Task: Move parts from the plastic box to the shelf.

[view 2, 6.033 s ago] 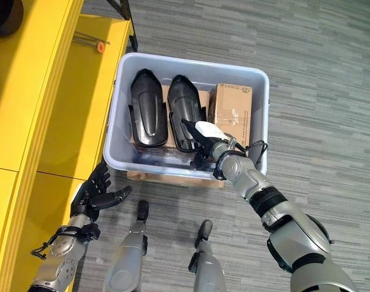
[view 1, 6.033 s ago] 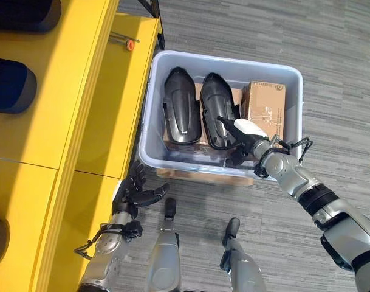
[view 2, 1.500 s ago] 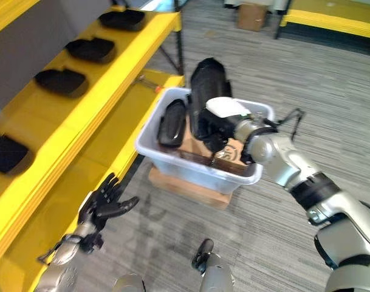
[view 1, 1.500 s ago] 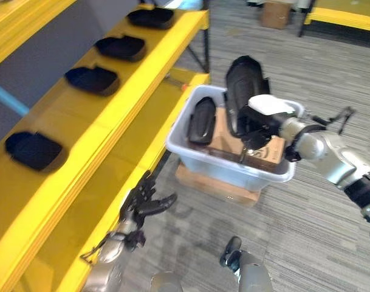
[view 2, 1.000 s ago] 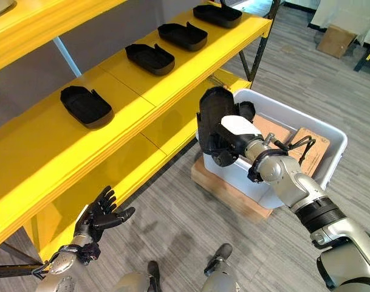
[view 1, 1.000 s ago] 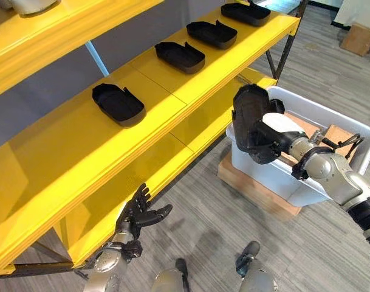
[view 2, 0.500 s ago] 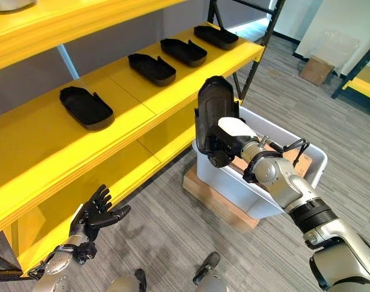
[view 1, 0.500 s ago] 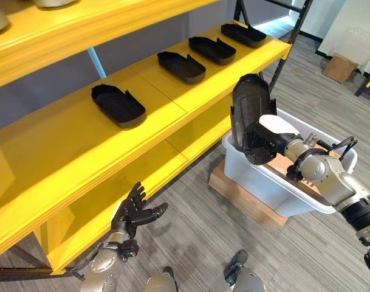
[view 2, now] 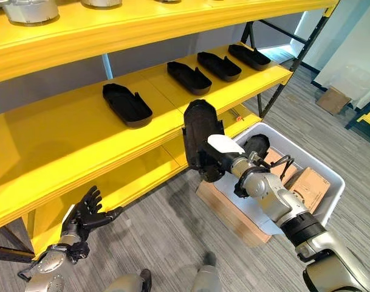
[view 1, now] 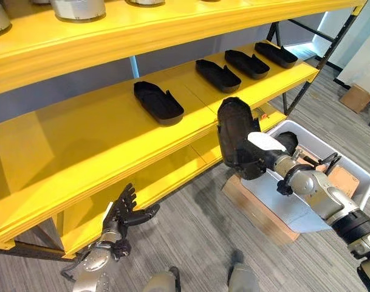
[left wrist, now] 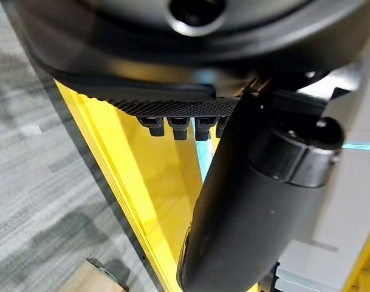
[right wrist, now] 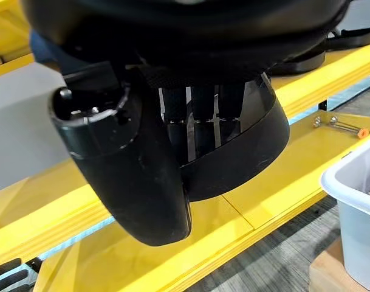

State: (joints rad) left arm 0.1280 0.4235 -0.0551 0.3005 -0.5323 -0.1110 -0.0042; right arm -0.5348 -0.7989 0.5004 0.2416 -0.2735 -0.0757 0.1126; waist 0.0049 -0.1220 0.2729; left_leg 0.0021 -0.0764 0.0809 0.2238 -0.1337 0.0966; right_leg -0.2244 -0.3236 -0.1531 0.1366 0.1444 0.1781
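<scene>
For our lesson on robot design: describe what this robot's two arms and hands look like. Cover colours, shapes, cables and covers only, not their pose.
Both arms are silver-grey rounded segments with dark bands at the joints. The right hand is dark, with a white cover on its back, and thin black cables loop at its wrist. The left hand is also dark, with slim fingers and a pale patch along its edge, and black cable at its wrist.

- Right hand (view 2: 228,157): dark fingers, white cover on the back of the hand, silver-grey forearm with a black band at four o'clock.
- Left hand (view 2: 86,217): dark, slim fingers on a silver-grey wrist, at seven o'clock.
</scene>
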